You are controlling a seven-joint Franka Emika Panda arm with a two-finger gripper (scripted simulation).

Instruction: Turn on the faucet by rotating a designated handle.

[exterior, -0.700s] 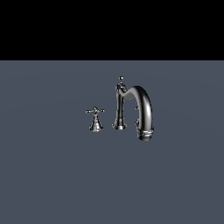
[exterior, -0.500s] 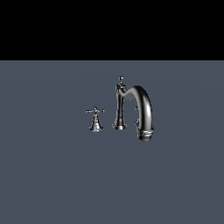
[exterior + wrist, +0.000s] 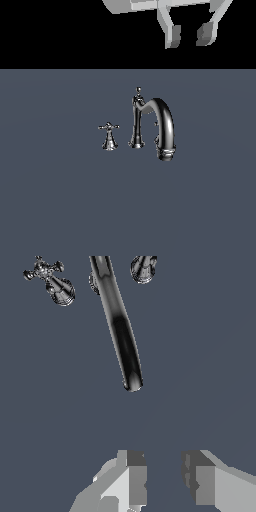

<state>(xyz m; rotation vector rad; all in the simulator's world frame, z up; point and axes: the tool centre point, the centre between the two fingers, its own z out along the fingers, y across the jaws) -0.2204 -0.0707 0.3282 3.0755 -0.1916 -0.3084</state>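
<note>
- The faucet [image 3: 150, 127] stands upright near the middle of the grey surface [image 3: 60, 200], spout arching toward the exterior view's right.
- A cross handle [image 3: 109, 134] stands apart on its left.
- The gripper [image 3: 190, 35] hangs high above, jaws apart, holding nothing.

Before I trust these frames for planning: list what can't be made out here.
- Arm above the gripper: cut off by the exterior view's top edge.
- Second handle: cropped by the wrist view's edge; in the exterior view hidden behind the faucet.
- Cross handle: too small to read its rotation.
</note>
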